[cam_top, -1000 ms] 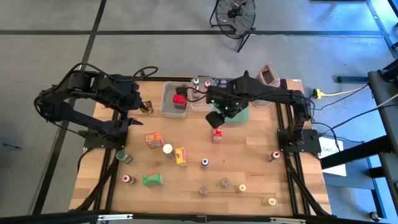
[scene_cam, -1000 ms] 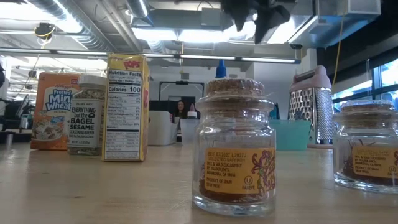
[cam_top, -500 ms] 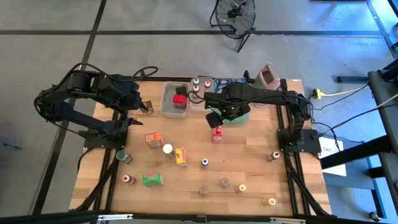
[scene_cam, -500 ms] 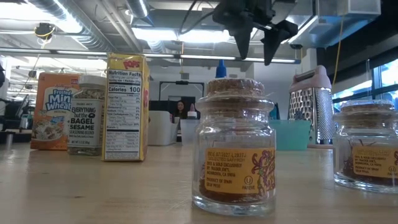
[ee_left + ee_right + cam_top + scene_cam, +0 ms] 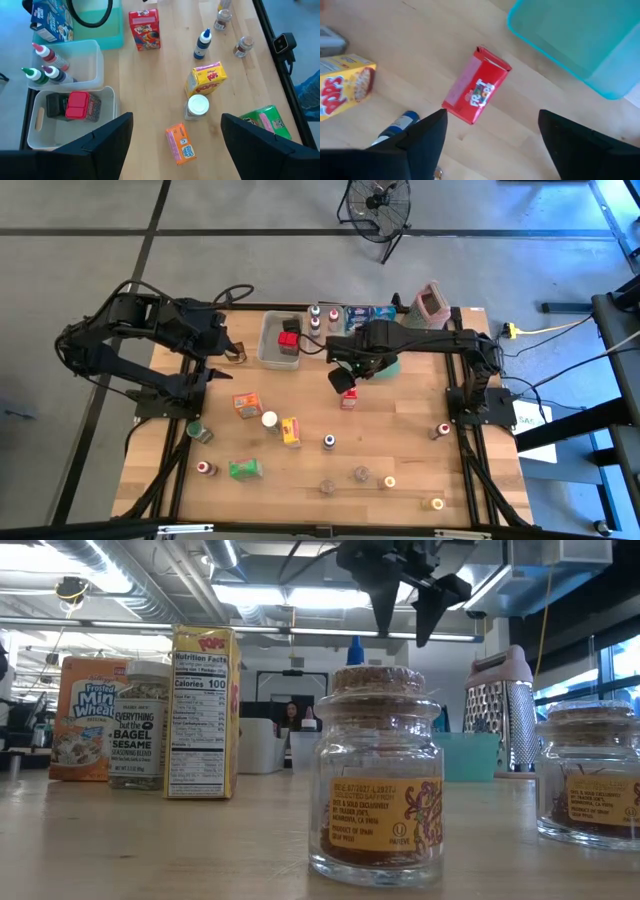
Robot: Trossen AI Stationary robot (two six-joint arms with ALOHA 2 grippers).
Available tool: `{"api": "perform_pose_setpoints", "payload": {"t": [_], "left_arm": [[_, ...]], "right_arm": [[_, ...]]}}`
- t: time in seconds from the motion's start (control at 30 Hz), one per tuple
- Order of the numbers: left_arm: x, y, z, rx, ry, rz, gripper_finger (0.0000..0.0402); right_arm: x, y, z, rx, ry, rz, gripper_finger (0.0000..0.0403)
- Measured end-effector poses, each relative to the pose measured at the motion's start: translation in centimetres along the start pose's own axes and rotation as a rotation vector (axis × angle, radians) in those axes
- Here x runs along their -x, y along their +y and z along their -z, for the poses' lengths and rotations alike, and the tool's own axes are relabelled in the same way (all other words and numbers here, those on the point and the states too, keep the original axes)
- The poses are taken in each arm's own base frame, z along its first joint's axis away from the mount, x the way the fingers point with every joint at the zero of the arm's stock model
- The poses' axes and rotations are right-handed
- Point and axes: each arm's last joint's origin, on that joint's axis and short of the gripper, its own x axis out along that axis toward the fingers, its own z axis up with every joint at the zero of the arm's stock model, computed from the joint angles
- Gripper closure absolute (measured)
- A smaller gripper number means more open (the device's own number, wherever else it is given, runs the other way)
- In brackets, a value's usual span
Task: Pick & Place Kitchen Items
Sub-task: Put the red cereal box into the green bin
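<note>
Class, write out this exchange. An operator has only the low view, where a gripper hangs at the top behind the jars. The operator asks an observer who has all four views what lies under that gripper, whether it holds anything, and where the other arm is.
Operator: What is under that gripper?
Observer: It is the right gripper, hovering over a red box on the table beside the teal tray.
Operator: Is it holding anything?
Observer: No. The right wrist view shows its fingers spread and empty, with the box below the gap.
Operator: And the other arm?
Observer: The left gripper waits open over the table's far left, near a clear tub.
</note>
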Motion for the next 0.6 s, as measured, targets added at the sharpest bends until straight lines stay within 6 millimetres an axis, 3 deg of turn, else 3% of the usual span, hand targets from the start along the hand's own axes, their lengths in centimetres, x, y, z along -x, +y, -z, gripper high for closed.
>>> {"api": "perform_pose_setpoints", "payload": {"t": [0.27, 0.6], "left_arm": [[0.00, 0.00, 0.02, 0.001, 0.002, 0.000, 0.0103], [-0.01, -0.06, 0.29, 0.029, 0.030, 0.013, 0.0103]], "right_arm": [[0.00, 0.25, -0.18, -0.035, -0.018, -0.026, 0.0014], [-0.39, 0.44, -0.38, -0.087, -0.016, -0.024, 0.0005]]}}
